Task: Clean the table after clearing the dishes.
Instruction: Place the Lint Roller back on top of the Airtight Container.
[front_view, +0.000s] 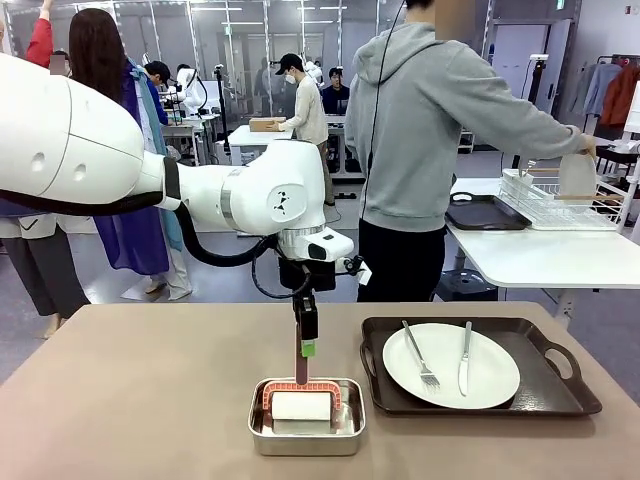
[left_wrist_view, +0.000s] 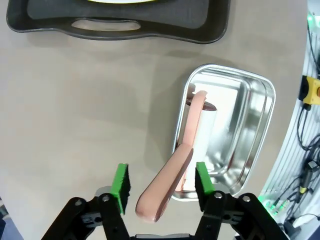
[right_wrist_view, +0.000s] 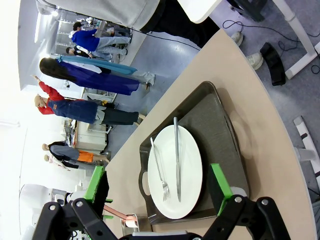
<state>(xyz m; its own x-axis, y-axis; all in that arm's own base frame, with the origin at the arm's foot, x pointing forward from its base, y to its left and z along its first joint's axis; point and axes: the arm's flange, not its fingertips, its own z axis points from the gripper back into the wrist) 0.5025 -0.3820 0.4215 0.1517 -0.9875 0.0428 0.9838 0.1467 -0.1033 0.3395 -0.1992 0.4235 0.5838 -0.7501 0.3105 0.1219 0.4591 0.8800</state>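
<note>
**Left arm at the roller; one place setting not yet cleared.**

The large taupe rectangular table (front_view: 130, 400) carries a dark brown handled tray (front_view: 540, 340) toward its right edge, holding a round white plate (front_view: 490, 375). Wiping looks premature while this stays uncleared. At the middle of the front edge, a small rectangular steel pan (front_view: 305, 445) parks a white roller with a pink handle (front_view: 300, 405), which rises within reach. A silver fork (front_view: 420, 357) and knife (front_view: 465, 358) lie on the plate. The left gripper (left_wrist_view: 161, 175) straddles the handle, pads clear of it on both sides. The right gripper (right_wrist_view: 157, 172) is held back short of the plate, spread and empty.
</note>
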